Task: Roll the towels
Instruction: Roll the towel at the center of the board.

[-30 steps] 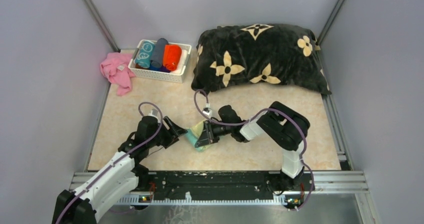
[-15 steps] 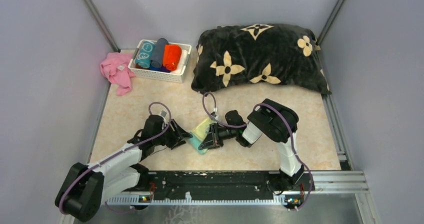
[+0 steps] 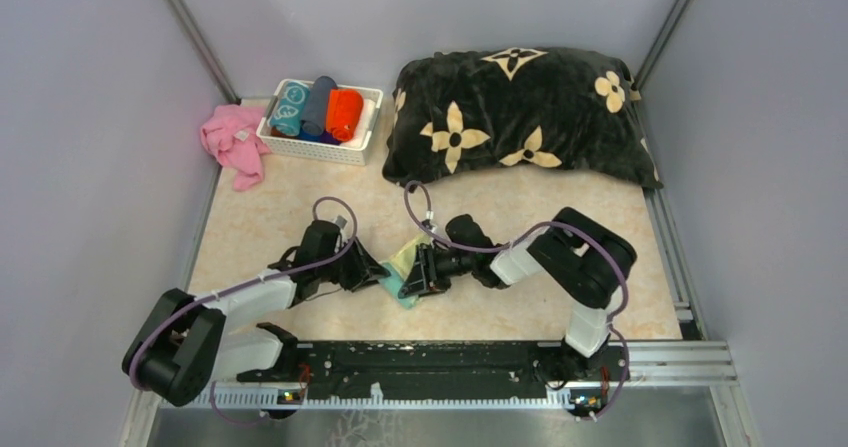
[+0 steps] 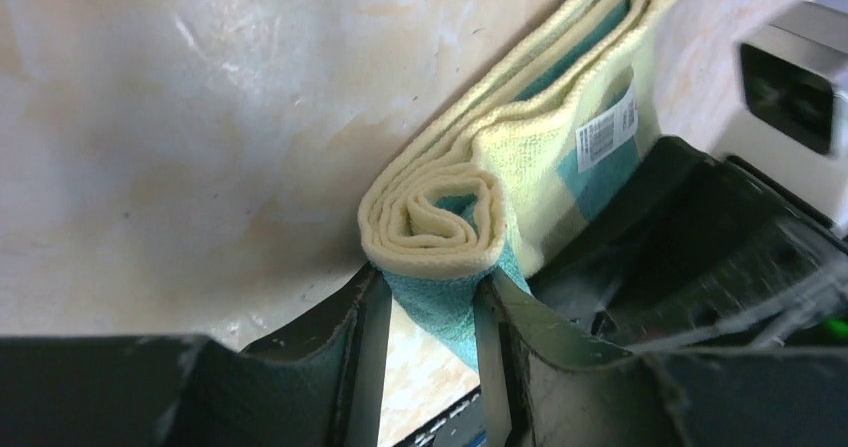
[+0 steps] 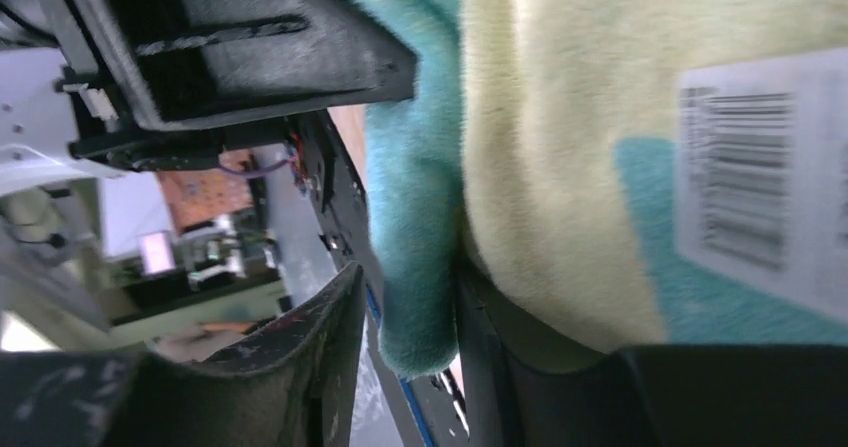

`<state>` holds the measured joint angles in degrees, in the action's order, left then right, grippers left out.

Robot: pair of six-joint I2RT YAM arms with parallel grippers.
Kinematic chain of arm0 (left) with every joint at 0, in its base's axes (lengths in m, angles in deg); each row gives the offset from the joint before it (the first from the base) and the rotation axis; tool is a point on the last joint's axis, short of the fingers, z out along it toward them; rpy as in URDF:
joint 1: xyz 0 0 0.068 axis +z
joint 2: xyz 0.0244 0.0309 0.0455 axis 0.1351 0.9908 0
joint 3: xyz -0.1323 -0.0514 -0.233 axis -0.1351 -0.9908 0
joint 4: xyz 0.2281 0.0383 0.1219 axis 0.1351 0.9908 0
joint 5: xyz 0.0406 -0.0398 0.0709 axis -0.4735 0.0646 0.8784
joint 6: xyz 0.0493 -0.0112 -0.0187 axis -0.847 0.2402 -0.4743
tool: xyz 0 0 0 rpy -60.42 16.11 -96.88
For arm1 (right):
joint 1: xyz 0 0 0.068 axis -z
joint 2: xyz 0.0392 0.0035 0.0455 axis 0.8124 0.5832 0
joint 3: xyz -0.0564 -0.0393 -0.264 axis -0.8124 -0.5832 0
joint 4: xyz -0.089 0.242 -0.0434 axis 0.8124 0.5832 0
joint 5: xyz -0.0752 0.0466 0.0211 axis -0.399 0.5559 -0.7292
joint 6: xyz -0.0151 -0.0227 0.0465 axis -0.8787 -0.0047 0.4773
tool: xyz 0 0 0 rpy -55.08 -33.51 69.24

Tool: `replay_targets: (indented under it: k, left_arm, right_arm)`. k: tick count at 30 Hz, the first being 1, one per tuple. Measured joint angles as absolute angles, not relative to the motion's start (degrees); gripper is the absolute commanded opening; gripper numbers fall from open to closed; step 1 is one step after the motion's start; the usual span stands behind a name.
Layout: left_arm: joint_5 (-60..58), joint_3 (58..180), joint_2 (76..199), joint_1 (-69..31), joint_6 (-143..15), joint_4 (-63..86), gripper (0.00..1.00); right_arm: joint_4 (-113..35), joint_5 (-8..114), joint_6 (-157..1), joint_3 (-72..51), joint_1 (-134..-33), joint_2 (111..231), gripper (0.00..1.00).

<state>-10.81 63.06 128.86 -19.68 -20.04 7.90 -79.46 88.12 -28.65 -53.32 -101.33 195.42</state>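
Note:
The pale yellow towel with teal patches (image 3: 404, 264) lies on the table between my two grippers, partly rolled. In the left wrist view its rolled end (image 4: 436, 219) shows a spiral and a barcode label. My left gripper (image 3: 377, 274) is closed on the teal layer under that rolled end (image 4: 432, 302). My right gripper (image 3: 418, 276) is at the towel's right side. A teal fold (image 5: 412, 267) hangs between its jaws, with a gap to one finger. The orange-red towel (image 3: 344, 113) and the teal circle-print towel (image 3: 291, 107) lie rolled in the basket.
The white basket (image 3: 312, 151) stands at the back left, with a grey-blue roll (image 3: 319, 105) in it too. A pink cloth (image 3: 232, 142) lies left of the basket. The big black cushion with cream flowers (image 3: 515, 117) fills the back right. Metal rails run along the table's edges.
My left gripper has moved right, up to the towel's left end, and is now on it. My right arm has shifted its elbow; its gripper stays at the towel.

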Motion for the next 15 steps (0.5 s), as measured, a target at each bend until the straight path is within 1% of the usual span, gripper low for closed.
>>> replay_targets:
  k: [3, 5, 6, 7, 9, 15]
  left_arm:
    - [-9.3, 65.1, 130.7, -21.0, -20.8, 9.2, 0.4]
    - [-8.3, 66.1, 131.5, -21.8, -21.2, 9.9, 0.4]
    - [-7.8, 66.5, 131.6, -22.2, -21.4, 10.3, 0.4]
    - [-7.3, 66.8, 131.7, -22.5, -21.5, 10.7, 0.4]
    - [-6.4, 67.2, 131.7, -23.0, -21.6, 11.4, 0.41]
    - [-4.0, 68.5, 131.7, -24.4, -21.9, 13.6, 0.41]
  right_arm:
    - [-67.4, 83.3, -35.0, -50.9, -103.1, 189.5, 0.48]
    - [-60.0, 79.5, -38.8, -49.2, -104.4, 186.7, 0.5]
    - [-53.7, 75.9, -41.7, -47.5, -105.7, 184.3, 0.51]
    - [-52.6, 75.2, -42.2, -47.2, -105.9, 183.9, 0.51]
    - [-44.5, 69.0, -45.2, -44.9, -107.8, 181.4, 0.52]
    - [-27.7, 51.6, -51.4, -37.8, -114.7, 175.7, 0.52]
